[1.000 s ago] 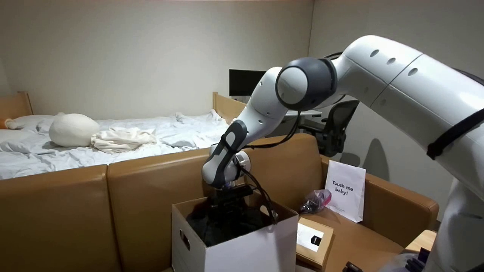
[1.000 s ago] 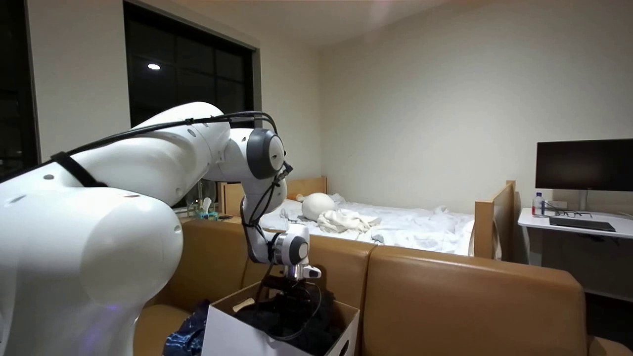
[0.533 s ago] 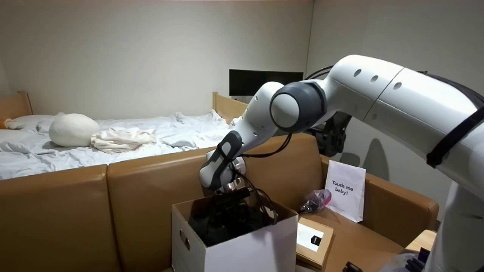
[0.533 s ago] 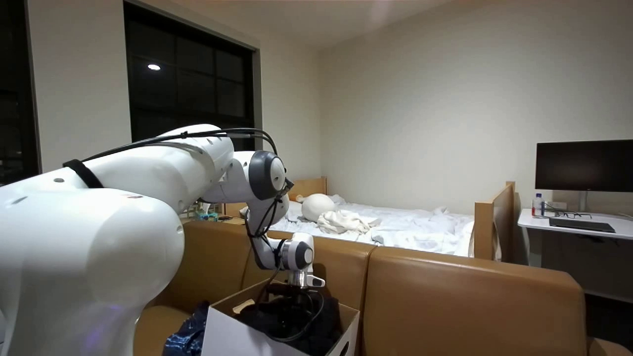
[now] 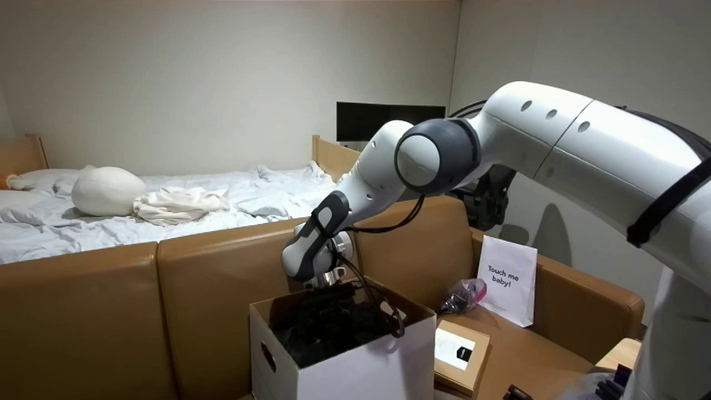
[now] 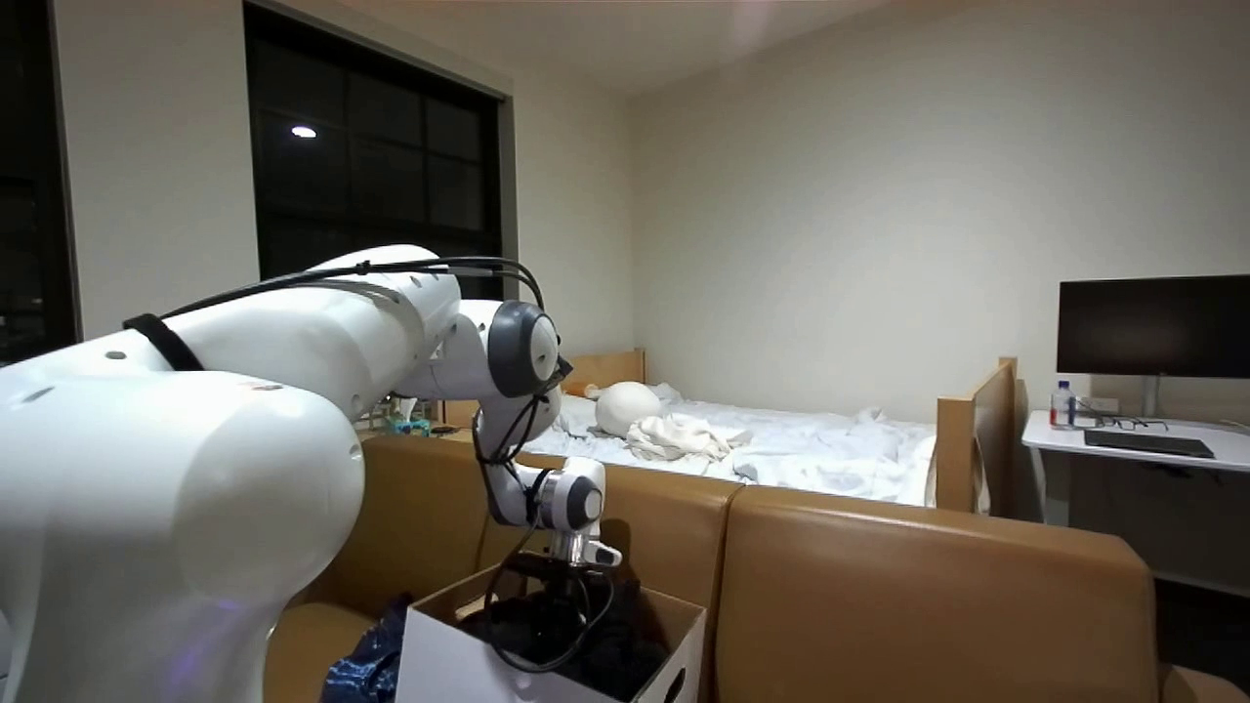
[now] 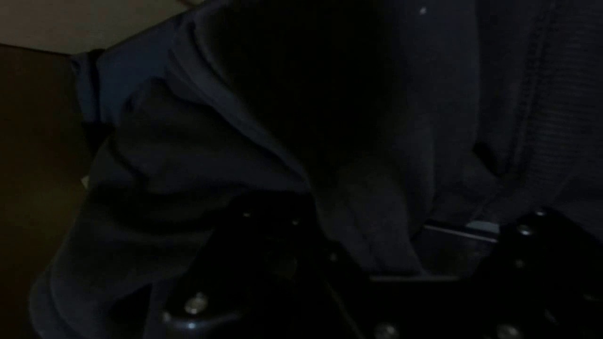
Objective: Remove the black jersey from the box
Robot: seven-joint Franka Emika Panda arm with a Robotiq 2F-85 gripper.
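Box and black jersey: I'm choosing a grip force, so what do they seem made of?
Box: likely cardboard, matte, white outside, brown inside, with a cut-through handhole.
Black jersey: apparently matte knit, from soft folds and ribbing in the wrist view; fibre unclear.

The jersey (image 7: 207, 155) is matt, soft-looking cloth, smooth over its folds; a stretch of ribbed knit (image 7: 567, 103) looks coarser. Glinting screws (image 7: 196, 304) on the pincer (image 7: 409, 212) look like metal. The arm (image 5: 600, 125) has a smooth, glossy shell, its strap (image 5: 666, 205) matt. The box (image 5: 366, 366) seems matt cardboard. The sofa (image 6: 928, 586) is smooth and leathery with a low sheen. Crumpled cloth makes the bedding (image 6: 840, 459), wood the bed frame (image 6: 962, 449), matt paper the lettered bag (image 5: 506, 303), and glinting plastic the pouch (image 5: 465, 294).
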